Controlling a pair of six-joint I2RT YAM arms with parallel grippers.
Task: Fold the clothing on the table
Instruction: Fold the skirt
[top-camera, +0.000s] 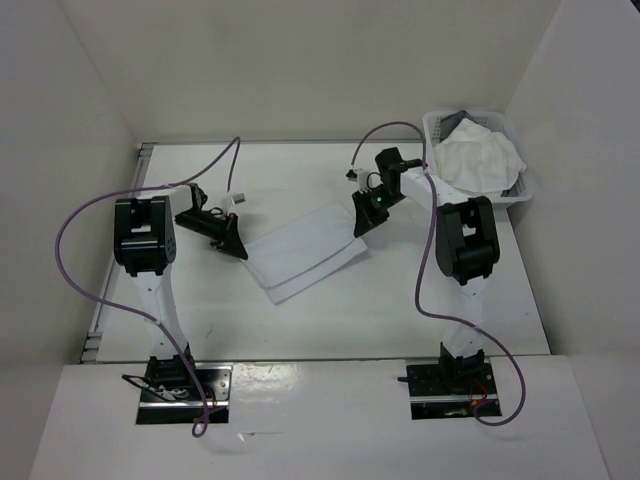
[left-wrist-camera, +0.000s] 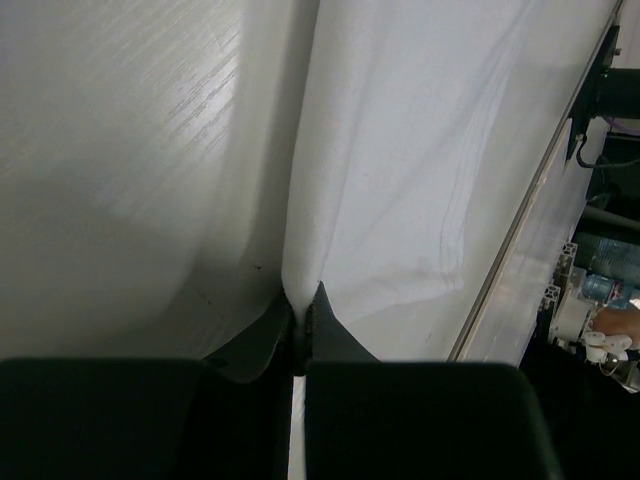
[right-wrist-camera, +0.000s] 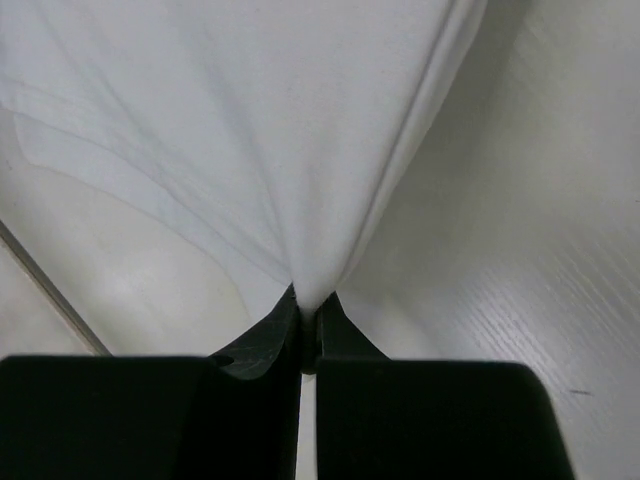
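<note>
two pincers have hold of the work: the left gripper (top-camera: 236, 247) is squeezed fully shut on the corner of the clothing (top-camera: 300, 258) farthest from the basket (top-camera: 527, 188), and the right gripper (top-camera: 362, 226) is squeezed shut on the corner nearest the basket. the clothing lies on the table (top-camera: 400, 300), well apart from the basket, already doubled, with a lower layer showing along its edge away from the basket. by my reading, a further fold is in hand, with both ends of one edge gripped. the next move calls for the right gripper alone carrying its corner toward the left gripper, which stays in place holding its own.
</note>
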